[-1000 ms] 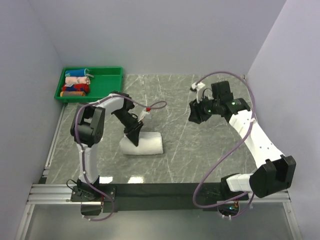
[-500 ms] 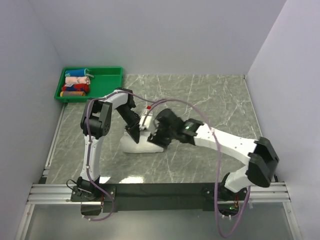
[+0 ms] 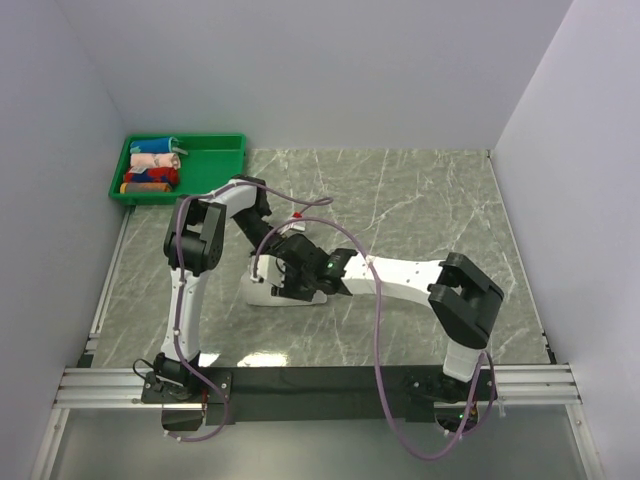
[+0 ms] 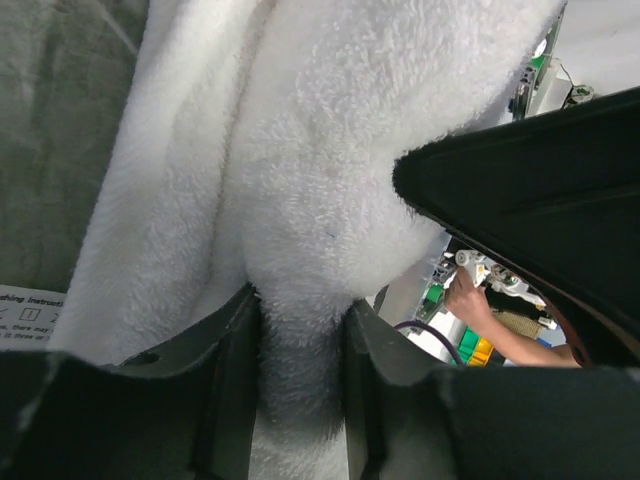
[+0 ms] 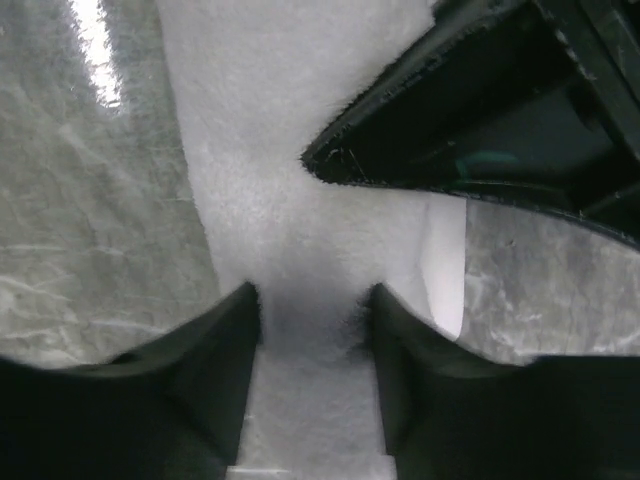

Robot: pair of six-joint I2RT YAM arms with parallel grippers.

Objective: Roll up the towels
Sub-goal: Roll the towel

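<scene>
The white towel [image 3: 258, 293] lies bunched on the table's left middle, mostly hidden under both grippers. My left gripper [image 3: 268, 264] comes at it from the far side. In the left wrist view it [image 4: 303, 322] is loosely around a thick fold of the towel [image 4: 300, 150]. My right gripper [image 3: 296, 284] reaches across from the right onto the same towel. In the right wrist view it [image 5: 310, 312] has its fingers [image 5: 225, 350] still open around the towel [image 5: 280, 150]. The two grippers almost touch; each shows as a black shape in the other's wrist view.
A green tray [image 3: 215, 150] stands at the back left with small coloured rolled cloths [image 3: 152, 170] in its left end. Grey walls close the table on the left, back and right. Purple cables loop over the towel.
My right arm swung from the back right across the table and down onto the towel beside the left gripper. My left gripper stayed on the towel.
</scene>
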